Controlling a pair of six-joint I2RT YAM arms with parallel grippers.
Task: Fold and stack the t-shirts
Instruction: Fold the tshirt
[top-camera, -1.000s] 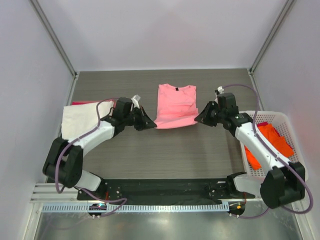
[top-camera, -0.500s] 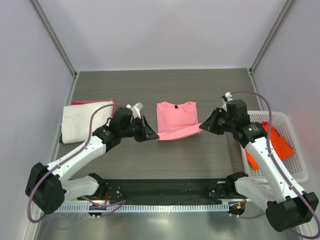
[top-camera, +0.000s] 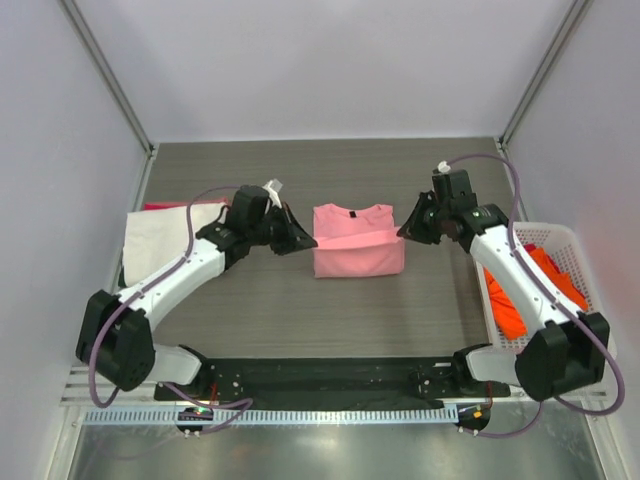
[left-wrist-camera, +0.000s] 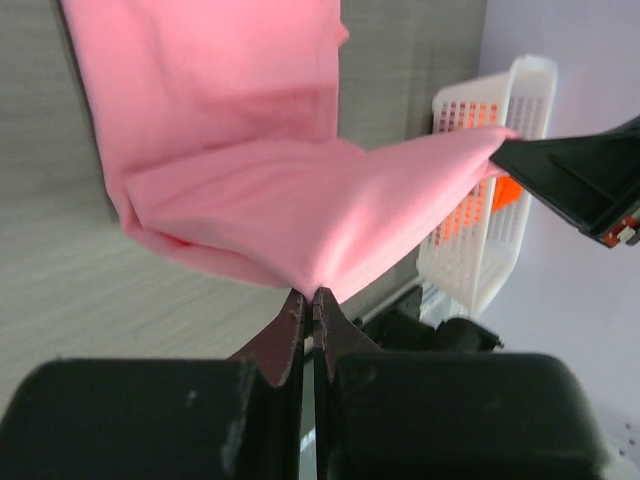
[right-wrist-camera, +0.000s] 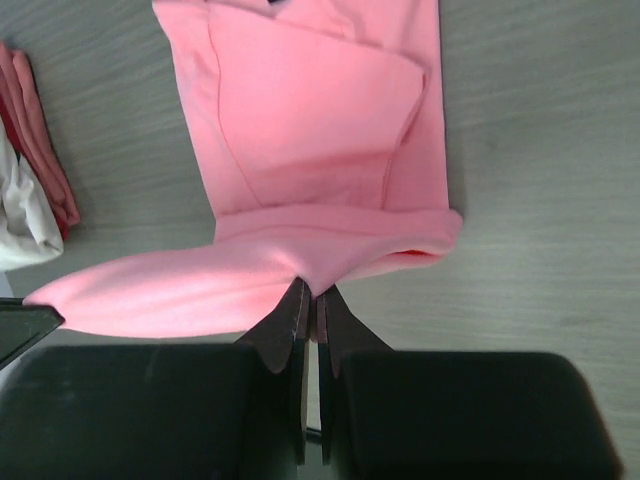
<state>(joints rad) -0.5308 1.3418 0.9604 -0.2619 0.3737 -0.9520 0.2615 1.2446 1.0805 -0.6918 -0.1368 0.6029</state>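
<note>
The light pink t-shirt (top-camera: 357, 240) lies in the middle of the table, its bottom half folded up over the rest, its dark neck label at the far edge. My left gripper (top-camera: 306, 238) is shut on the fold's left corner (left-wrist-camera: 310, 282). My right gripper (top-camera: 404, 231) is shut on its right corner (right-wrist-camera: 318, 285). The lifted hem stretches between them a little above the shirt. A cream-white folded shirt (top-camera: 160, 240) lies on a red one (top-camera: 165, 206) at the left. An orange shirt (top-camera: 545, 280) lies in the basket.
The white mesh basket (top-camera: 575, 245) stands at the right edge beside the right arm. Grey walls close the table on three sides. The black base rail (top-camera: 320, 378) runs along the near edge.
Both grippers have carried the pink shirt's bottom hem away from me, from in front of the shirt to over its middle, folding it in half.
</note>
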